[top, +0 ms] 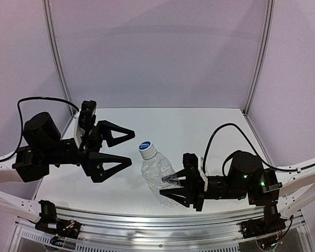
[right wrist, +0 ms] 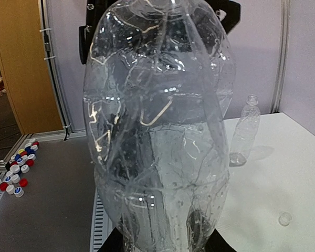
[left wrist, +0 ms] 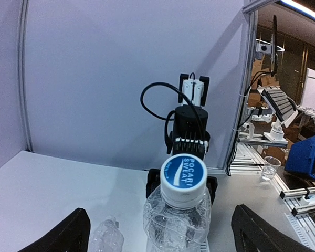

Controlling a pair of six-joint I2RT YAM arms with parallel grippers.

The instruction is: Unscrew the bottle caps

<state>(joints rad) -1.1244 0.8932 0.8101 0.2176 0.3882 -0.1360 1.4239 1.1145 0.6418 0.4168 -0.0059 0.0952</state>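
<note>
A clear crinkled bottle point(top: 158, 170) leans toward the left arm, its base end held in my right gripper point(top: 171, 188), which is shut on it. A white bottle cap point(top: 146, 148) with a blue top sits on its neck. My left gripper point(top: 127, 150) stands open just left of the cap, with one finger on each side and neither touching it. In the left wrist view the cap point(left wrist: 184, 178) and bottle point(left wrist: 176, 220) sit between the wide-apart fingertips point(left wrist: 65, 233). In the right wrist view the bottle point(right wrist: 157, 131) fills the frame.
A second clear bottle point(right wrist: 245, 131) stands upright on the white table point(right wrist: 283, 173) with its neck bare, and a small translucent cap point(right wrist: 285, 219) lies near it. Another crinkled bottle point(left wrist: 106, 236) shows low in the left wrist view. Several coloured caps point(right wrist: 18, 165) lie on the grey surface beside the table.
</note>
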